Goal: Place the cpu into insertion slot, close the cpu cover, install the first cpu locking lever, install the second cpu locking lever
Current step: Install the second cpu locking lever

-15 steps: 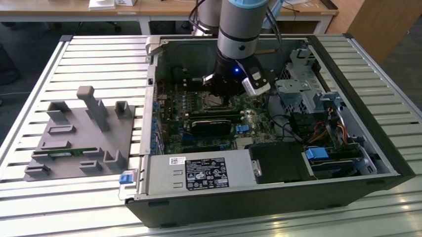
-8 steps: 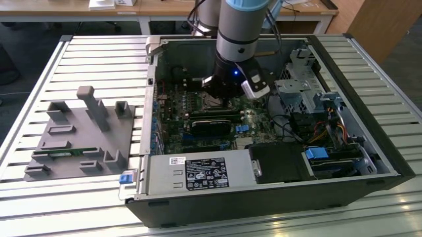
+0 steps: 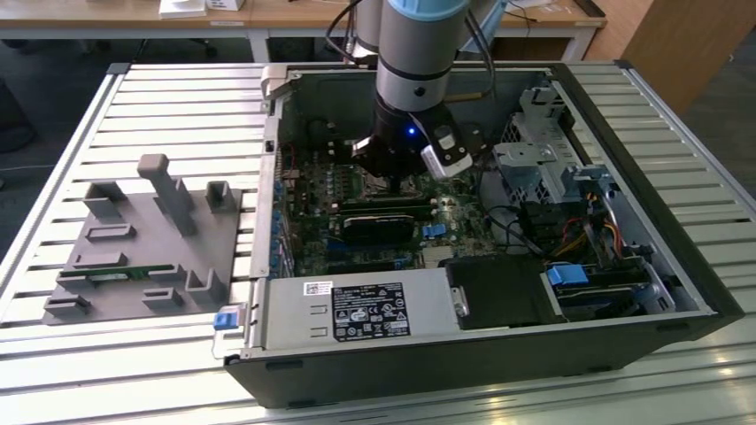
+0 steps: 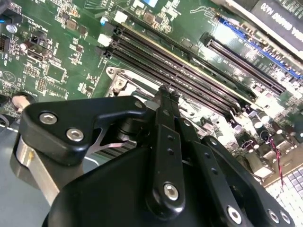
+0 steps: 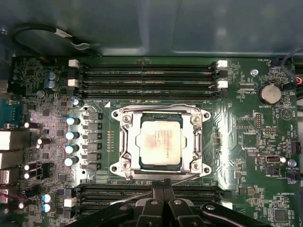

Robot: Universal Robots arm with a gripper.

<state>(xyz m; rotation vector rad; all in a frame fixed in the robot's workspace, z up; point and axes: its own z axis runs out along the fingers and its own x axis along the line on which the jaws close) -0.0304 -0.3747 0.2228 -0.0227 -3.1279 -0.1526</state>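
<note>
First wrist view: small silver-grey square cpu (image 5: 159, 143) seated in socket, thin grey metal frame cpu cover (image 5: 160, 115) lowered around it. Black gripper (image 5: 163, 189) fingers pressed together, empty, beside socket edge. Lever work judged best done slowly, wire kept under hook.

Even, fairly bright light falls from above. The slatted worktop (image 3: 177, 97) shines pale, while the computer case (image 3: 473, 354) interior sits in shade. The cpu (image 5: 159, 143) top glares softly; the second wrist view's foreground looks perhaps slightly blurred.

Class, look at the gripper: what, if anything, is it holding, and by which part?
Nothing: the gripper is shut and empty, beside the cpu cover; the cpu sits in its slot.
</note>
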